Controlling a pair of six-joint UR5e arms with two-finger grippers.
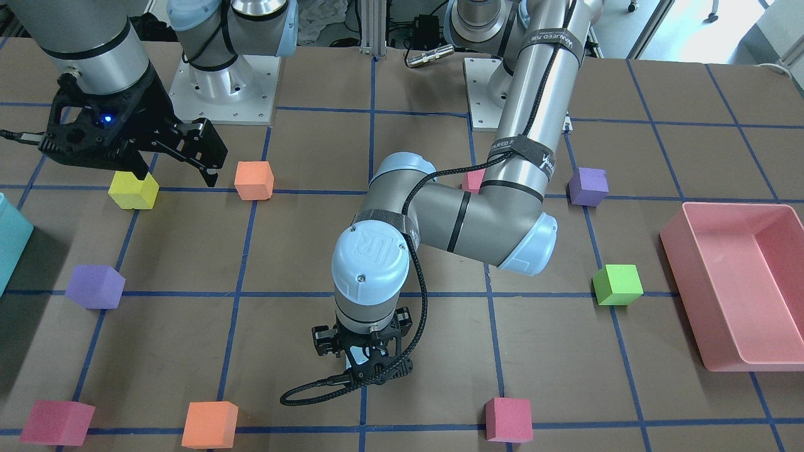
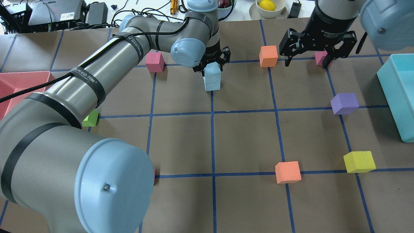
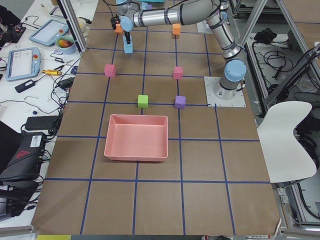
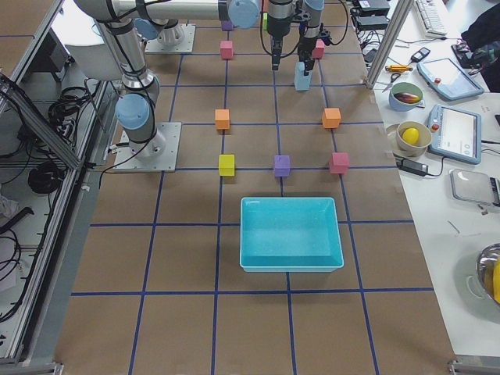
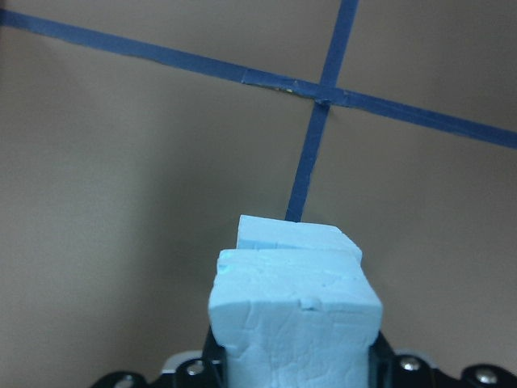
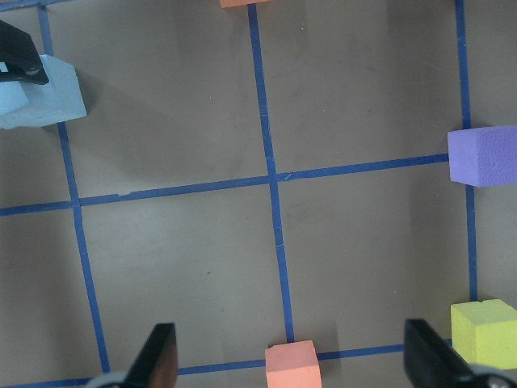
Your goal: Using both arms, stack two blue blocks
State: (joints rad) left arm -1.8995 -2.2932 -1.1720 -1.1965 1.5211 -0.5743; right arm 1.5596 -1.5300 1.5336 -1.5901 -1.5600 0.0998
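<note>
Two pale blue blocks are at the far middle of the table. The lower blue block (image 2: 212,84) rests on the table. The upper blue block (image 2: 212,70) sits directly over it, a little offset, apparently touching. My left gripper (image 2: 212,64) points down and is opening around the upper block, which fills the left wrist view (image 5: 295,323) with the lower block (image 5: 287,233) beyond it. My right gripper (image 2: 310,58) hangs open and empty above the table to the right; its fingers (image 6: 157,360) frame an orange cube on the table below. In the front view my left gripper (image 1: 361,359) hides the blocks.
An orange cube (image 2: 268,56) and a yellow cube lie near my right gripper. A pink cube (image 2: 154,62) lies left of the stack. A purple cube (image 2: 344,103), magenta cube, second orange cube (image 2: 288,172), teal bin (image 2: 401,84) and pink tray (image 2: 19,81) are further off.
</note>
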